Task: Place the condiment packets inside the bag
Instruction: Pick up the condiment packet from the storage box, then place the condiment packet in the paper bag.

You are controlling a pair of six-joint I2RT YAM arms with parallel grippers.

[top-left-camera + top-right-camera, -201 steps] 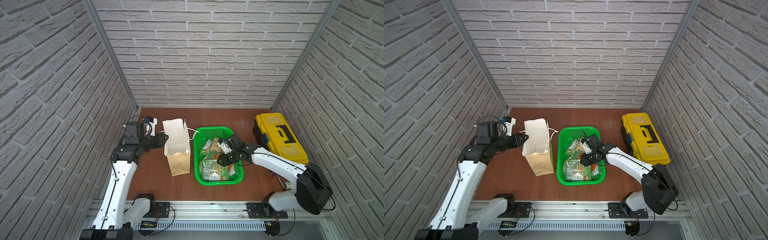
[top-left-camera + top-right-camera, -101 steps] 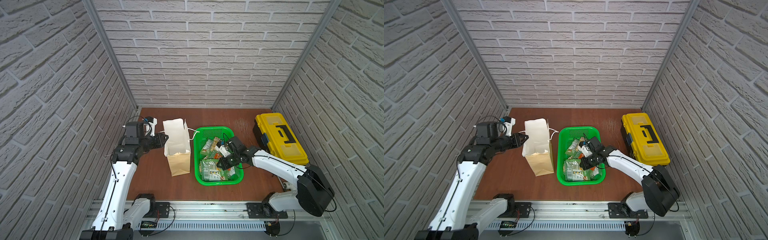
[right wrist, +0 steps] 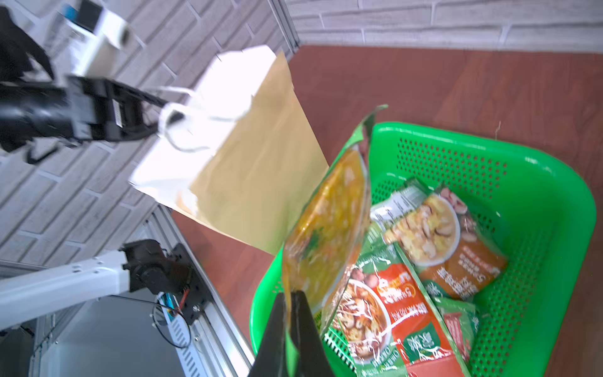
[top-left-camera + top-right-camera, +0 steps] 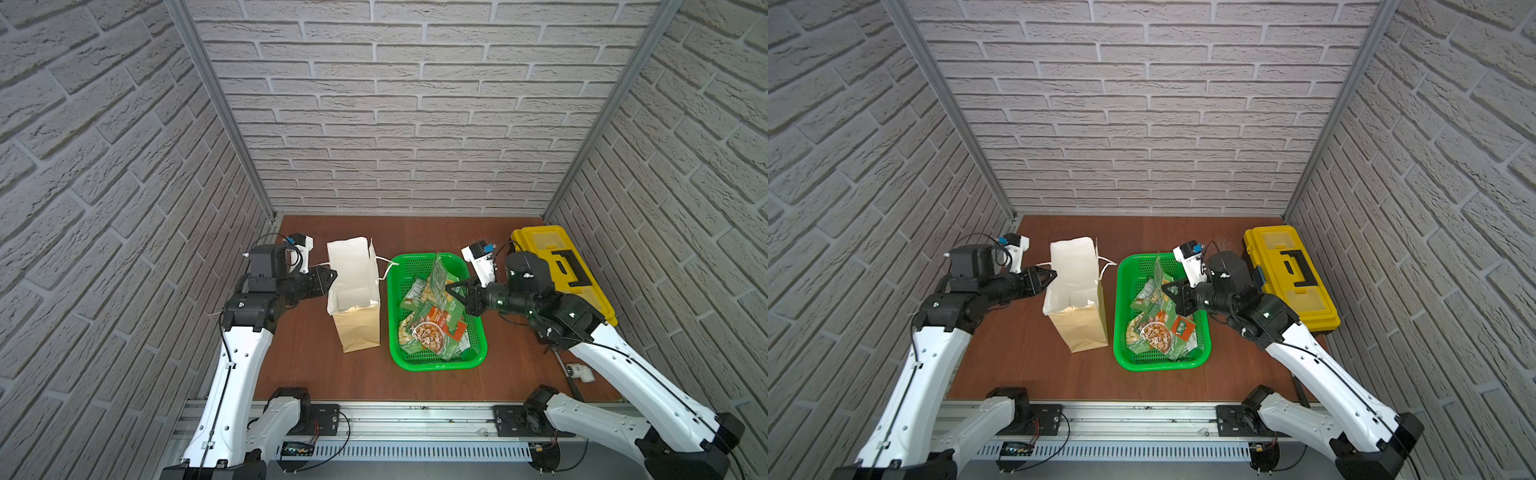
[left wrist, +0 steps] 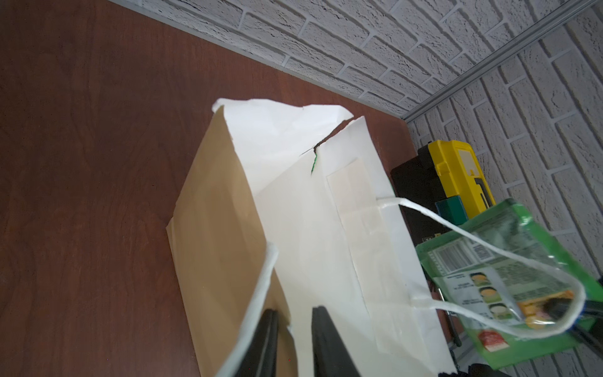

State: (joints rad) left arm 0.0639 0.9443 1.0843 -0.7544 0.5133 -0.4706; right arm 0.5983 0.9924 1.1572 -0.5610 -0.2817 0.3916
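Note:
The tan paper bag (image 4: 353,291) (image 4: 1075,282) stands open left of the green basket (image 4: 436,362). My left gripper (image 4: 332,274) (image 5: 293,326) is part open astride the bag's left rim, one finger outside the wall and one inside. My right gripper (image 4: 451,286) (image 3: 288,303) is shut on the edge of one condiment packet (image 4: 437,274) (image 3: 326,228). That packet hangs upright above the basket's left half, near the bag's white cord handle (image 5: 489,323). Several more condiment packets (image 4: 432,328) (image 3: 434,228) lie piled in the basket.
A yellow toolbox (image 4: 557,266) sits shut at the right wall, just behind my right arm. A small white fitting (image 4: 579,371) lies on the brown table near the front right. Brick walls close in three sides.
My right gripper has shut on a packet in the basket and lifted it up on edge. The left arm and the bag have not moved.

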